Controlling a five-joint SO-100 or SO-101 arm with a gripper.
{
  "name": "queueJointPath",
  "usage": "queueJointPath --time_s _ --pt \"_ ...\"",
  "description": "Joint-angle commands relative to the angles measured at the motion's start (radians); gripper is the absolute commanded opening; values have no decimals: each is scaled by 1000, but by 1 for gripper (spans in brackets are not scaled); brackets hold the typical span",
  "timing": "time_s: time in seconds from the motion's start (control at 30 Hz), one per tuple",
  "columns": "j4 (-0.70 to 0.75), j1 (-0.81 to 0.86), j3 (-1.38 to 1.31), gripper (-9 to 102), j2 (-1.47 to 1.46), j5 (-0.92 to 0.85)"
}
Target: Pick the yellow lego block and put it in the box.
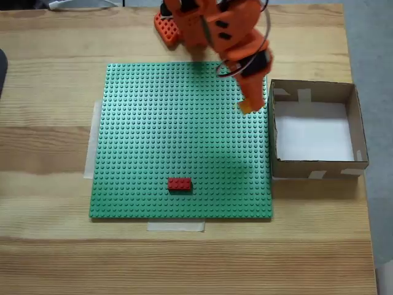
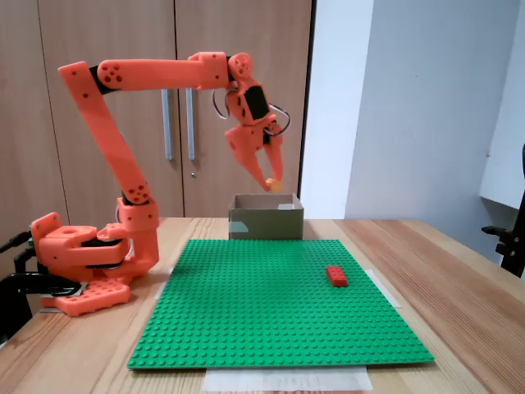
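The yellow lego block (image 1: 245, 107) (image 2: 274, 185) is held in the air between the fingers of my orange gripper (image 1: 250, 104) (image 2: 271, 181), which is shut on it. In the fixed view from above, the block hangs over the right edge of the green baseplate (image 1: 178, 141), just left of the box (image 1: 317, 165). In the fixed view from the side, the block hovers a little above the rim of the box (image 2: 265, 223), which stands at the far end of the baseplate (image 2: 271, 312). The box has a white floor and brown walls with tape patches.
A red brick (image 1: 180, 183) (image 2: 336, 276) lies on the baseplate, toward its front edge in the fixed view from above. The arm's base (image 2: 78, 267) stands on the wooden table (image 1: 49, 153) beside the plate. Tape strips hold the plate's edges.
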Motion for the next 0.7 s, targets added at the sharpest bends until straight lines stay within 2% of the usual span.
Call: queueJointPath --time_s 0.0,0.3,0.67 --pt "-15 -60 -57 -1 21 23" --pt "15 -216 -160 -1 -55 89" --pt "54 -250 -383 -1 -296 112"
